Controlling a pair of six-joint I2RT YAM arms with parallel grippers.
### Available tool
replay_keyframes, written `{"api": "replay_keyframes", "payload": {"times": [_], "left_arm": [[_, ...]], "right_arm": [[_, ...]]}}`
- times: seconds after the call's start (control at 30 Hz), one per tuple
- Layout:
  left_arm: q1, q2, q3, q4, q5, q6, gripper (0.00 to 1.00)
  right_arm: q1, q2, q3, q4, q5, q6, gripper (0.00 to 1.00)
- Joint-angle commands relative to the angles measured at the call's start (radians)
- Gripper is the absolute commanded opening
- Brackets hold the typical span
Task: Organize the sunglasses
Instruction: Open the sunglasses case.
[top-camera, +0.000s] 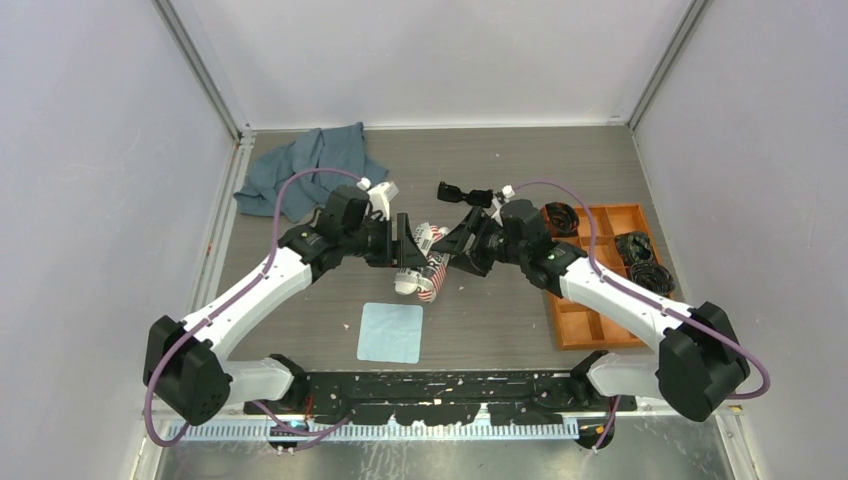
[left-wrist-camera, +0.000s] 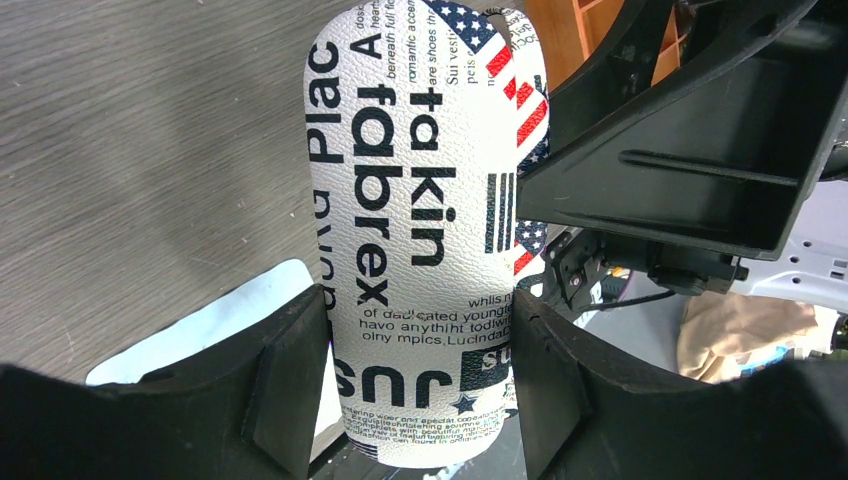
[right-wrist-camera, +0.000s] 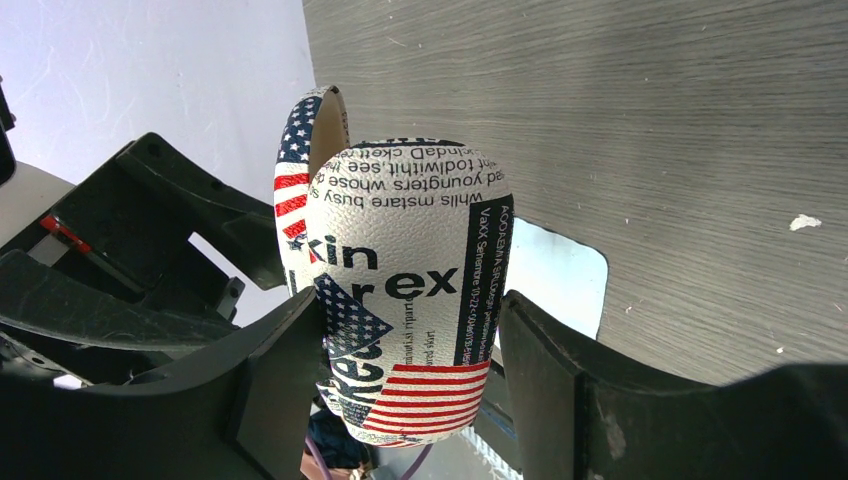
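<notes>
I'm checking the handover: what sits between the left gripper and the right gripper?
The patterned case, gripped in the jaws of both the left gripper and the right gripper; the top view shows it, both wrist views confirm.

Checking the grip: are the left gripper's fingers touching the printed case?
Touching. The left wrist view shows both fingers of the left gripper pressed against the printed case sides, no gap.

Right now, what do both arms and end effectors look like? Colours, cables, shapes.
They match. The left arm and right arm have white links between chunky black joint housings. A purple cable loops along each, running up to a white wrist fitting. The left end effector and right end effector are matte black, each with two flat, angular fingers.
</notes>
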Motion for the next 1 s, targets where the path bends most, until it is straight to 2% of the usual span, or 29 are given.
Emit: {"api": "replay_keyframes", "payload": {"times": [0.0,0.1,0.4,0.5,0.63,0.7,0.8,0.83,0.97], "left_arm": [[-0.007,-0.019,0.045,-0.045,0.026,0.026,0.44],[-0.007,-0.021,0.045,-0.048,0.017,0.028,0.5],[-0.007,0.014,0.035,-0.015,-0.024,0.031,0.51],[-0.006,0.066,0.057,-0.015,-0.057,0.057,0.61],[-0.005,0.129,0.097,-0.014,-0.085,0.081,0.64],[-0.006,0.152,0.119,-0.019,-0.088,0.086,0.74],[-0.005,0.163,0.147,-0.038,-0.093,0.099,0.97],[-0.005,0.161,0.151,-0.045,-0.099,0.101,0.99],[-0.004,0.134,0.152,-0.064,-0.116,0.107,1.0]], "right_arm": [[-0.015,0.021,0.015,-0.018,0.121,-0.029,0.01],[-0.015,0.03,0.009,-0.011,0.123,-0.027,0.01],[-0.014,0.114,0.017,0.048,0.113,-0.03,0.01],[-0.015,0.159,0.05,0.05,0.121,-0.053,0.01],[-0.015,0.232,0.107,0.086,0.117,-0.069,0.01],[-0.014,0.265,0.138,0.085,0.115,-0.074,0.01],[-0.014,0.295,0.166,0.086,0.117,-0.074,0.0],[-0.014,0.301,0.174,0.086,0.117,-0.074,0.01],[-0.013,0.314,0.178,0.082,0.119,-0.078,0.01]]}}
